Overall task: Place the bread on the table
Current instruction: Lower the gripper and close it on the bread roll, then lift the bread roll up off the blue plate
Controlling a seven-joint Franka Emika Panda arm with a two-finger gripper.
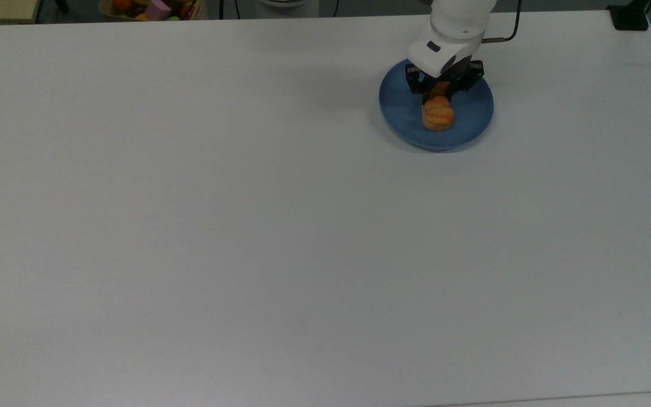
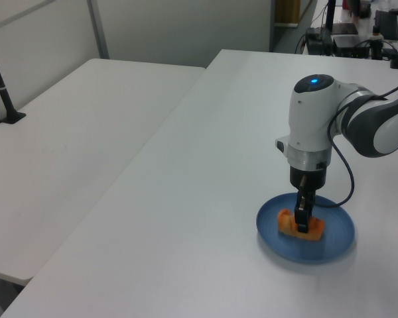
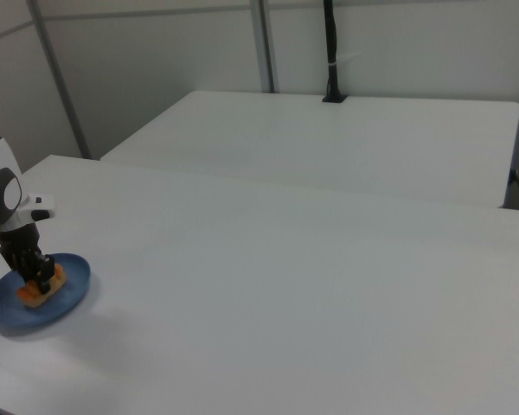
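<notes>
The golden-orange braided bread [image 1: 437,115] lies on a round blue plate [image 1: 469,116] near the far right of the white table [image 1: 246,226] in the top view. My gripper [image 1: 439,93] stands straight down over the plate, shut on the bread's far end, and its body hides that end. In the left view the black fingers [image 2: 303,218] clamp the bread [image 2: 316,228] across its middle, with the bread resting on the plate [image 2: 331,245]. In the right view the gripper [image 3: 40,272], bread [image 3: 30,296] and plate [image 3: 73,285] sit at the right view's far left.
A bin of coloured toys [image 1: 156,8] sits beyond the table's far edge at the top view's upper left. A black post base [image 1: 630,17] stands at the upper right corner. A second white table [image 2: 73,132] adjoins this one. The arm's cable [image 2: 348,175] hangs behind the wrist.
</notes>
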